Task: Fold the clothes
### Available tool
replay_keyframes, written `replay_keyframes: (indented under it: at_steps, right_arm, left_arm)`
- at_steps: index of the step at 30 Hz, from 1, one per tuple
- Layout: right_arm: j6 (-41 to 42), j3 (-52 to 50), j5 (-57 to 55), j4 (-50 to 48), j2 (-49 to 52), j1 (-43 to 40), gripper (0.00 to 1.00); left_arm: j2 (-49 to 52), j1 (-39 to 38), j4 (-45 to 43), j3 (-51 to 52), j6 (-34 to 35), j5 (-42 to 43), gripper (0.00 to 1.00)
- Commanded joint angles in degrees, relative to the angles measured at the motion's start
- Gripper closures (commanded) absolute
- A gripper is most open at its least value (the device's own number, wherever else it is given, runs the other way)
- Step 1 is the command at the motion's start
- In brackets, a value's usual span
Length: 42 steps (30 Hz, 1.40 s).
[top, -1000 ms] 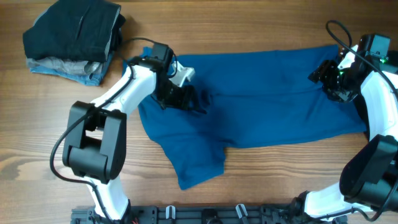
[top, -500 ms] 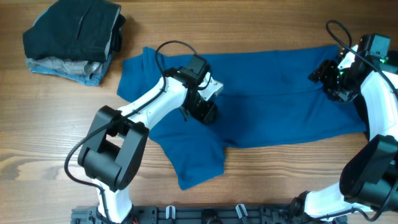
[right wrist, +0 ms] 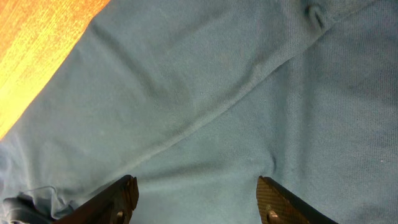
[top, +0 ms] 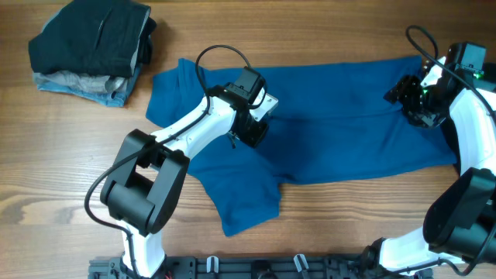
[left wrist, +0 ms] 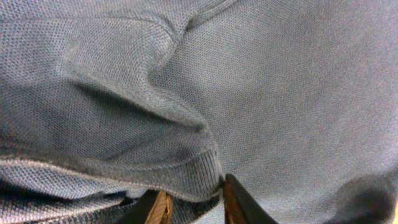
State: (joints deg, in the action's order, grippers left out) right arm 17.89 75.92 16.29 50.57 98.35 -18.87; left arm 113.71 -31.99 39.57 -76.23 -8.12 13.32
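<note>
The clothes, a royal-blue polo shirt (top: 349,132), lie spread across the table, with one part hanging toward the front edge (top: 244,205). My left gripper (top: 252,132) is down on the shirt's left-middle. In the left wrist view the shirt (left wrist: 280,93) fills the frame, and the gripper (left wrist: 194,208) is closing on a ribbed fold of it. My right gripper (top: 407,105) hovers over the shirt's right end. The right wrist view shows this gripper (right wrist: 199,199) open above flat blue fabric (right wrist: 217,93), with nothing between its fingers.
A stack of folded dark and pale grey-blue garments (top: 89,50) sits at the back left. Bare wooden table (top: 349,31) runs behind the shirt and shows at the upper left of the right wrist view (right wrist: 37,43).
The left arm moved slightly right and down onto the shirt's left-middle. Its jaws narrowed onto a fold. The right arm has not moved.
</note>
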Motion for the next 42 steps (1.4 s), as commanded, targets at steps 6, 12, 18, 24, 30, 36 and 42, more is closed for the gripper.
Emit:
replay_keyframes:
  at_steps: [6, 12, 18, 24, 30, 36, 42]
  right_arm:
    - [0.11, -0.13, 0.74, 0.09, -0.42, -0.17, 0.34]
    - [0.15, -0.13, 0.76, 0.09, -0.42, -0.17, 0.34]
    - [0.24, -0.13, 0.76, 0.66, -0.42, -0.17, 0.34]
    - [0.31, -0.13, 1.05, 0.70, -0.42, -0.17, 0.34]
    - [0.28, -0.13, 1.81, 0.94, -0.42, -0.17, 0.34]
    - [0.28, -0.13, 1.81, 0.94, -0.42, -0.17, 0.34]
    - [0.28, -0.13, 1.81, 0.96, -0.42, -0.17, 0.34]
  left_arm:
    - [1.68, -0.15, -0.37, -0.07, -0.48, -0.37, 0.96]
    - [1.66, 1.20, -3.48, -3.76, -0.50, -1.49, 0.96]
    - [1.66, 3.04, -6.67, -3.80, -0.48, -1.46, 0.96]
    - [1.68, 3.61, -11.63, -3.80, -0.46, -1.42, 0.68]
    - [1.25, 3.61, -0.37, -3.85, -0.46, -1.40, 0.47]
    - [-4.37, 5.79, 10.80, -7.41, 1.09, -1.46, 0.36]
    - [-5.09, 11.93, 9.66, -7.26, 1.31, -1.44, 0.42]
